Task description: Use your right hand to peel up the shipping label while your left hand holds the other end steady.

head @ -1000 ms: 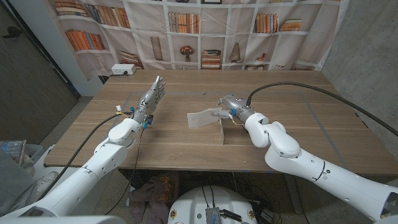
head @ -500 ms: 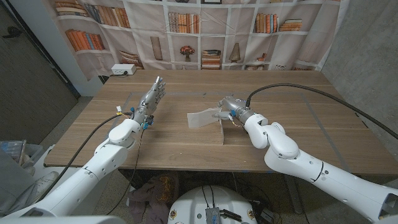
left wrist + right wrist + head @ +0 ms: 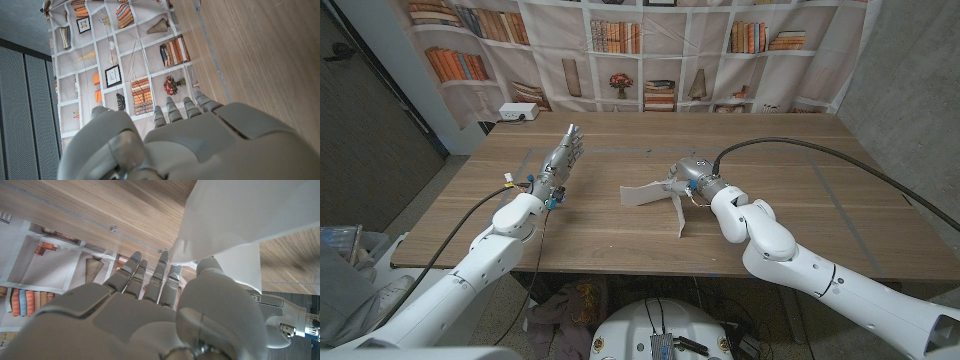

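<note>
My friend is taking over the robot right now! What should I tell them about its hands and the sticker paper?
Right robot hand: pinching the shipping label by its middle, at the bend, lifted off the wooden table; the right wrist view shows the white sheet against its thumb and fingers.
Left robot hand: open, fingers straight, away from the label over the table's left part, holding nothing.
Done: the right side has hold of the label and part of it is raised.
Left: bring the left robot hand over to hold the far end steady, then probably finish the peel. I cannot tell how much is stuck to its backing.
</note>
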